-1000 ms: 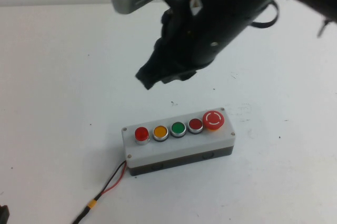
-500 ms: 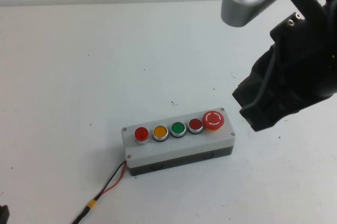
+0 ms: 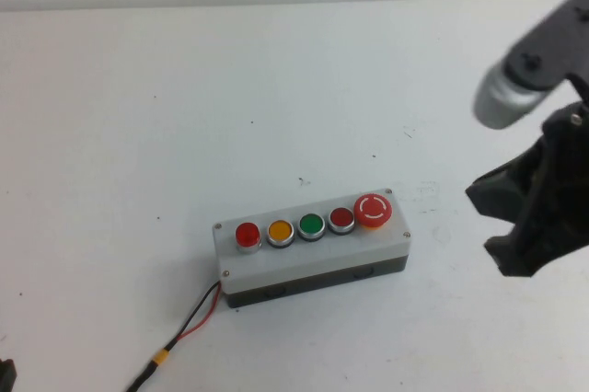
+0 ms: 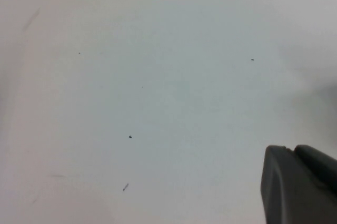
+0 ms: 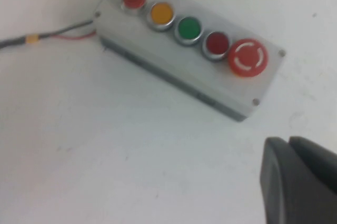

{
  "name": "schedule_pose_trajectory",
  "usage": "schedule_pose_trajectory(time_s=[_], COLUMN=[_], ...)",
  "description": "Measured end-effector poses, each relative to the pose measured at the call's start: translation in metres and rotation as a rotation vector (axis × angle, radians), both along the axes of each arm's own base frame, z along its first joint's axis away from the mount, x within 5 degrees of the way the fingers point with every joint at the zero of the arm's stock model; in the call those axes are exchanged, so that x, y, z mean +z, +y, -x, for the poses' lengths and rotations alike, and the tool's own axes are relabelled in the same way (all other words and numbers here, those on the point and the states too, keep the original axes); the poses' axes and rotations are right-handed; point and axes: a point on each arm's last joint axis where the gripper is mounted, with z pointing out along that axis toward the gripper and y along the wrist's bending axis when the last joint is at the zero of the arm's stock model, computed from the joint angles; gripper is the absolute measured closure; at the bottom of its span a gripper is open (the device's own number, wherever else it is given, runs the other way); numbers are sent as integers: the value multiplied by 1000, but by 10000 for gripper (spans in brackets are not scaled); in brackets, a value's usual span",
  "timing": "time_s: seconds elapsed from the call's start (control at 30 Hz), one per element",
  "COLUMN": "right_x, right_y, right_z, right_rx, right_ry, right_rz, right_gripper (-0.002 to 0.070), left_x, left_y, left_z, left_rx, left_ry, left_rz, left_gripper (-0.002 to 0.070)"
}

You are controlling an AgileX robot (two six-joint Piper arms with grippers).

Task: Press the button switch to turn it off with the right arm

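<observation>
Right gripper (image 3: 506,226) hovers above table (image 3: 138,116), off mushroom-knob end of button switch (image 3: 311,247), not touching; whether spread or pressed together, cannot tell. Left gripper (image 4: 300,184) over bare table; state unclear. Best: centre over target button, descend straight, press squarely.

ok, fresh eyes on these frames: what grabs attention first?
The button switch sits near the middle of the white table, its red mushroom knob at the end toward the robot's right, red-black wires trailing off the other end. The right gripper hangs to the box's right, clear of it. The left gripper shows only over bare table.
</observation>
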Motion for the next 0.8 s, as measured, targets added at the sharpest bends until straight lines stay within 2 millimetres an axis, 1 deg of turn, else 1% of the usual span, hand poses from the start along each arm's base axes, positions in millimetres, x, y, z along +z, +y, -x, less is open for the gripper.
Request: schedule_pose_trajectory(time_s=[0.03,0.1,0.17,0.23,0.3,0.43,0.47,0.6,0.8], right_x=[-6,-25,-50,-72,-99,-142,-150,-169,-179], right_y=[-7,-24,-42,-61,-80,-107,-113,-128,-137], right_z=[1,5,10,19,29,48,53,70,84], right_rx=[-17,-63,-120,-180,-250,-369,-396,-480,-545], right_ry=[-32,-121,-203,-289,-377,-517,-554,-657,-747], right_rz=[-29,-104,-175,-244,-295,-349,-359,-382,-391], right_gripper=[693,693,693,693,693,693,693,693,693], left_x=[0,0,0,0,0,0,0,0,0], left_y=[0,0,0,0,0,0,0,0,0], left_z=[0,0,0,0,0,0,0,0,0], left_rx=[0,0,0,0,0,0,0,0,0], left_ry=[0,0,0,0,0,0,0,0,0], left_rz=[0,0,0,0,0,0,0,0,0], left_gripper=[677,677,677,677,677,677,677,677,677])
